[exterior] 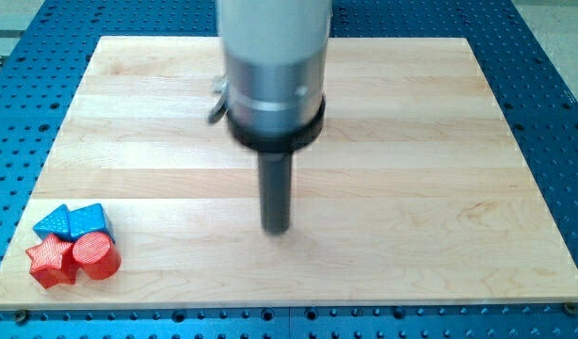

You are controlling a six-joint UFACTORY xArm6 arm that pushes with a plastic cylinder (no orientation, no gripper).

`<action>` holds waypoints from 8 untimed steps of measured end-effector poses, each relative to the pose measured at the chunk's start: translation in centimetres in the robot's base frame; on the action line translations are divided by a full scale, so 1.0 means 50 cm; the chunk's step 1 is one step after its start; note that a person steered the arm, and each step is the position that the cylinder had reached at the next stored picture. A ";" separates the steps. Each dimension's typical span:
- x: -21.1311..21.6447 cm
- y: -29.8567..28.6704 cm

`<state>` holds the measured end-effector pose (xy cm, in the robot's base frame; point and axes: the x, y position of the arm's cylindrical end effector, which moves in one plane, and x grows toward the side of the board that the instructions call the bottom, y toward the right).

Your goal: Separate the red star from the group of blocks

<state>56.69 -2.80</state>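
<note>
A red star (48, 261) lies at the view's bottom left corner of the wooden board (383, 188). It touches a red cylinder (95, 255) on its right. Two blue blocks sit just above them: a blue triangle-like block (54, 222) and a blue cube-like block (89, 221). The group is tightly packed. My tip (276, 229) is near the middle of the board, far to the right of the group and touching no block.
The board rests on a blue perforated table (553, 113). The arm's grey body (275, 66) hangs over the top centre of the board and hides part of it. The red star is close to the board's left and bottom edges.
</note>
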 end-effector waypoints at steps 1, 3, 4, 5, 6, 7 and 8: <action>0.101 -0.132; 0.102 -0.371; 0.076 -0.424; 0.044 -0.433; 0.067 -0.439; 0.089 -0.472; 0.070 -0.513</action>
<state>60.18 -28.44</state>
